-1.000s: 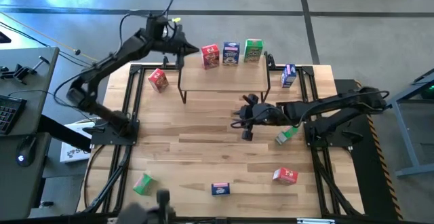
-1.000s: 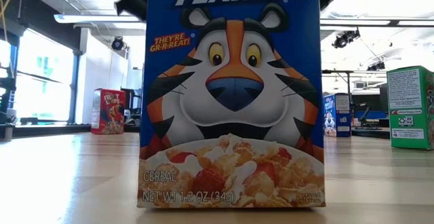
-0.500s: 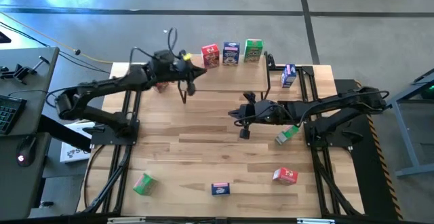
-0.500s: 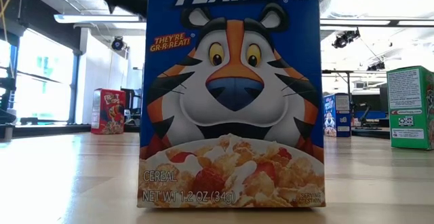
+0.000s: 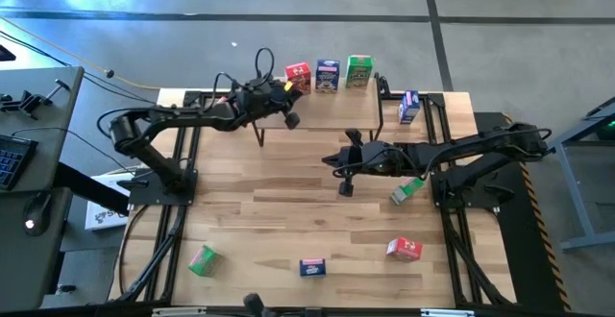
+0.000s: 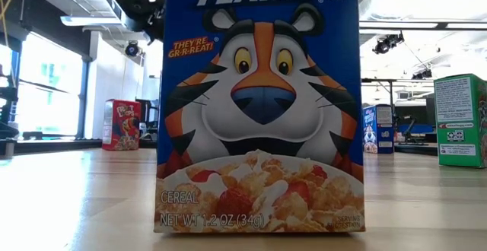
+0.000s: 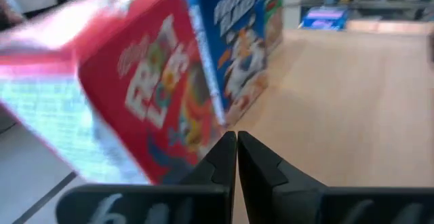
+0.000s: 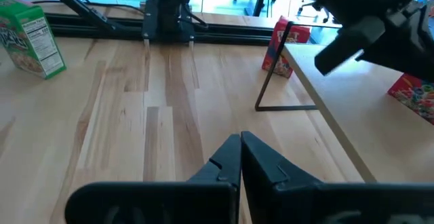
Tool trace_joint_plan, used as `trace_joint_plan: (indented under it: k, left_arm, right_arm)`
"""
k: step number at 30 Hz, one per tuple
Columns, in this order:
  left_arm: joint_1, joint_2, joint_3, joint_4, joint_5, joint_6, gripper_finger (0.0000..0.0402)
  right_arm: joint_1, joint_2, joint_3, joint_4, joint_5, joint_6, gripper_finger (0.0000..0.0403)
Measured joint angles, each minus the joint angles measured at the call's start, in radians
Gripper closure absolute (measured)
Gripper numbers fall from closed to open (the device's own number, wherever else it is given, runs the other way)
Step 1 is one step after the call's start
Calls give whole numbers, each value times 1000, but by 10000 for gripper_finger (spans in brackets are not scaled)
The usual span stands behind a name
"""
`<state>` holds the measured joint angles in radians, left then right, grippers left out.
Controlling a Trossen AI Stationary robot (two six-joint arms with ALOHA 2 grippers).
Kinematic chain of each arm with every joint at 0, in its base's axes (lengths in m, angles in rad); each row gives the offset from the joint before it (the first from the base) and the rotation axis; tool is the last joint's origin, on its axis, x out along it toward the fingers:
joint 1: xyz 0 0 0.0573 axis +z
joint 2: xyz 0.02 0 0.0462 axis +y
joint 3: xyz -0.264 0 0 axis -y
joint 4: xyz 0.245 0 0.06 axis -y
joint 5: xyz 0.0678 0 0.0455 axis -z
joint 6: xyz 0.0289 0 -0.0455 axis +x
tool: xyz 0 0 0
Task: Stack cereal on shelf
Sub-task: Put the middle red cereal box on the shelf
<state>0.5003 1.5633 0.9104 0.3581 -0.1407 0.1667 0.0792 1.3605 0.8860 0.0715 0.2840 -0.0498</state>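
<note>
The shelf (image 5: 322, 110) stands at the back of the table. On its top board a red cereal box (image 5: 298, 75), a blue one (image 5: 328, 74) and a green one (image 5: 358, 70) stand upright in a row. My left gripper (image 7: 236, 139) is shut and low over the shelf's left end (image 5: 285, 104), pointing along the row, with the red box (image 7: 142, 95) close before it. My right gripper (image 8: 239, 137) is shut on nothing and hovers over the table in front of the shelf (image 5: 338, 163). My left gripper has its shut fingertips at the lower near corner of the red box (image 7: 203, 153), coming about level from the table's left. The view is blurred there, so I cannot tell whether they touch it.
Loose cereal boxes lie on the table: blue (image 5: 408, 107) right of the shelf, green (image 5: 405, 190) under my right arm, and red (image 5: 404, 250), blue (image 5: 312, 267) and green (image 5: 202, 259) near the front edge. Another red box (image 8: 281, 44) stands left of the shelf's left leg.
My left gripper has come down and swung toward the table's near edge, then right along the shelf's left end toward the red box, staying shut. My right gripper has shut without moving from its place. The boxes have not moved.
</note>
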Motion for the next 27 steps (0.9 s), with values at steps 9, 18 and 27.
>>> trace_joint_plan:
  k: [9, 18, 27]
  left_arm:
    - [57, 12, 0, 1, -3, -6, 395]
    - [76, 12, 0, -2, 39, -21, 395]
    - [69, 12, 0, -1, 77, -26, 395]
  right_arm:
    - [0, 0, -1, -3, 0, -2, 403]
    - [0, 0, -1, -8, 0, -3, 403]
    - [0, 0, -1, -8, -5, -3, 403]
